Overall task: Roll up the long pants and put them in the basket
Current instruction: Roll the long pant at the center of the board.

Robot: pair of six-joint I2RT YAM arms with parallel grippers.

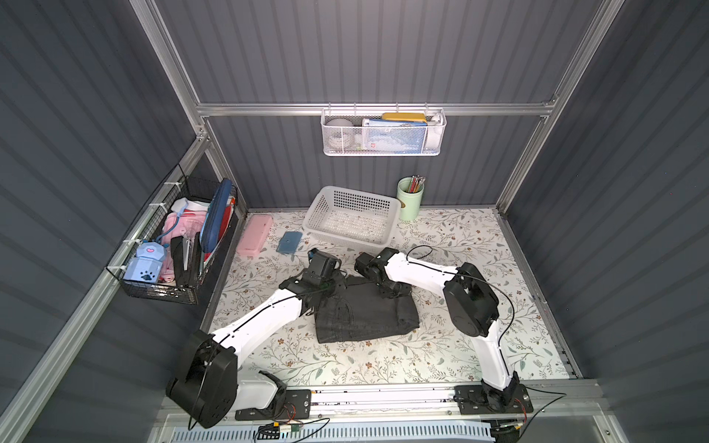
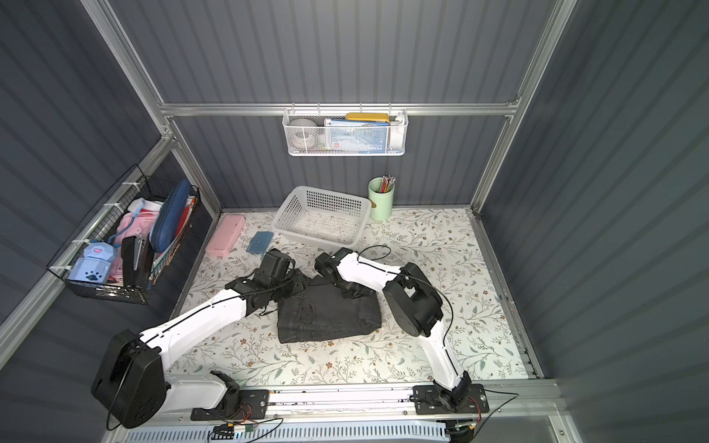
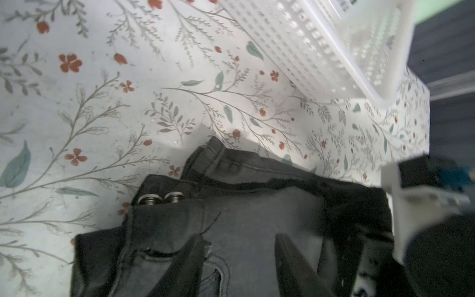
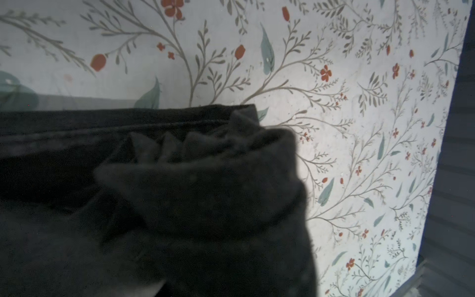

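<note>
Charcoal-black denim long pants [image 1: 364,310]: partly rolled bundle mid floral tabletop [image 1: 383,364] | left gripper [image 3: 239,240]: fingers parted over waistband end, clamping nothing | right gripper [image 1: 397,290]: at far edge, opening cannot be told | step: likely mid-roll | next: both grip far edge evenly, roll tight.

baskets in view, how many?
3: white plastic basket on the table; white mesh basket hung on the back rail; black wire basket on the left side wall. None seem hidden.
</note>
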